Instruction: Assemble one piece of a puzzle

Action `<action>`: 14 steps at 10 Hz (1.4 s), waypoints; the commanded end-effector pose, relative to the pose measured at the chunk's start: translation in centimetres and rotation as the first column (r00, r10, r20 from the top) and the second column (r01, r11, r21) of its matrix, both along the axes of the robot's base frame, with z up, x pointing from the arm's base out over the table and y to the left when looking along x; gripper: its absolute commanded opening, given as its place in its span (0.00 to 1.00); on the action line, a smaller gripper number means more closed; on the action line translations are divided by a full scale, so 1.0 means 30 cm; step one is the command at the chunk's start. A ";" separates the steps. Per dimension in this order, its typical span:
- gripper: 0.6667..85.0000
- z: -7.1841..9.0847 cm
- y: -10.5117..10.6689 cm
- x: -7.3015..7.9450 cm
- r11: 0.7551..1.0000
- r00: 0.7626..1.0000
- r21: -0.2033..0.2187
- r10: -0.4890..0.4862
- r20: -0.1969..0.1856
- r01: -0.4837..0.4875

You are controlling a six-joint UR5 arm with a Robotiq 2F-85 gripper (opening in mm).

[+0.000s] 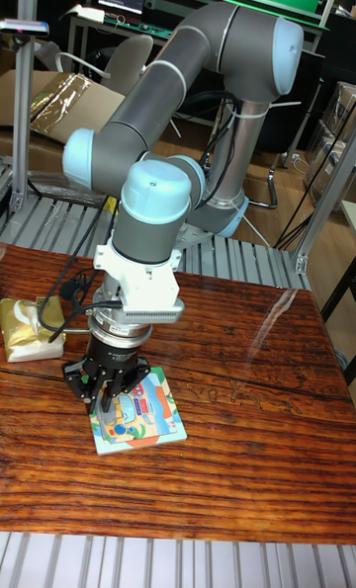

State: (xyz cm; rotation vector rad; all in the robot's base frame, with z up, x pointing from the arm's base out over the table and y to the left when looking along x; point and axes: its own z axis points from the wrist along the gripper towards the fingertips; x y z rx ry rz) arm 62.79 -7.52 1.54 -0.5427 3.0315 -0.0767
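Colourful cartoon puzzle board (140, 422) lies flat on the desk (247, 371), toward its left front part. The gripper (111, 388) hangs straight down over the board's upper left corner, fingers close to or touching it; whether they clasp a piece I cannot tell. A yellowish packet (30, 329) sits at the desk's left edge.

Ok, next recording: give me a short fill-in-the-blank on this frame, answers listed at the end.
1. The gripper is lowered over the colourful ____ board.
2. The board lies flat on a dark ____ table.
3. A yellowish packet lies near the table's ____ edge as the camera sees it.
4. The cable hanging beside the arm's wrist is ____ in colour.

Missing words: puzzle; wooden; left; black
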 end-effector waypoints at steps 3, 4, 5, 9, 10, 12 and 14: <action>0.30 0.006 -0.027 0.008 1.000 1.000 -0.010 0.017 0.007 -0.017; 0.30 0.006 -0.032 0.008 1.000 1.000 -0.012 0.021 0.006 -0.021; 0.30 0.006 -0.038 0.007 0.999 1.000 -0.016 0.028 0.006 -0.027; 0.29 -0.010 -0.066 0.017 0.999 0.999 -0.007 0.048 0.022 -0.048; 0.29 -0.013 -0.065 0.017 0.999 0.999 -0.004 0.047 0.025 -0.047; 0.29 -0.021 -0.062 0.017 0.999 0.998 0.003 0.047 0.033 -0.047; 0.29 -0.026 -0.049 0.016 0.999 0.998 0.019 0.040 0.037 -0.041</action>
